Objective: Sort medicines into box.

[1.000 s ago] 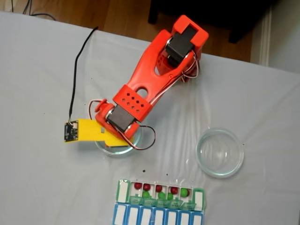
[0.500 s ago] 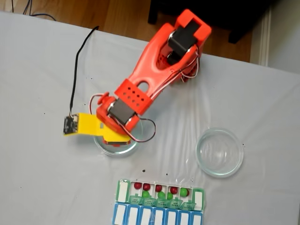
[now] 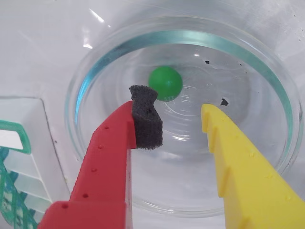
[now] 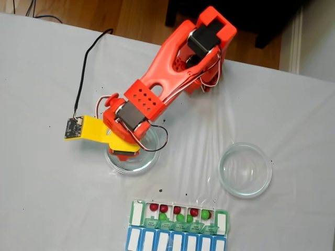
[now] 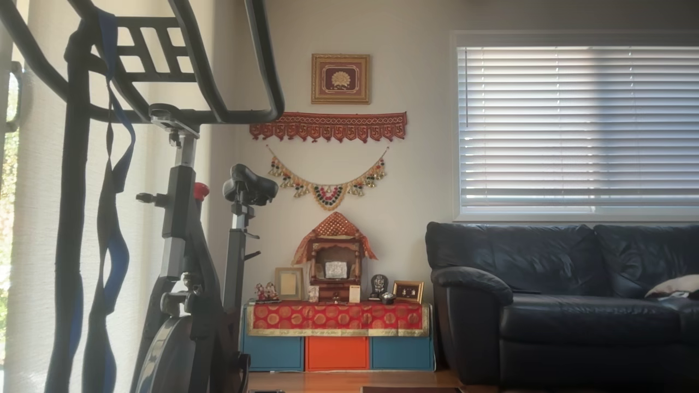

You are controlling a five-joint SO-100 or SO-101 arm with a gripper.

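Observation:
In the wrist view one green medicine ball (image 3: 165,83) lies inside a round glass dish (image 3: 90,71). My gripper (image 3: 176,107) is open over that dish, its red finger tipped with a black foam pad (image 3: 145,117) and its yellow finger (image 3: 212,124) on the right. The ball sits just beyond the fingertips, close to the foam pad. In the fixed view the gripper (image 4: 125,151) hangs over the left dish (image 4: 149,163). The box (image 4: 137,212) at the bottom holds several red medicines (image 4: 153,207) and green medicines (image 4: 180,217) in its open compartments.
An empty glass dish (image 4: 245,170) stands to the right of the arm. A blue-lidded row (image 4: 175,241) adjoins the box at the table's near edge. A black cable (image 4: 84,89) runs from the wrist camera across the white table. The other view shows a living room.
The wrist has shifted up and left over the left dish, and the yellow camera mount has swung further left. The box and right dish stay as they were.

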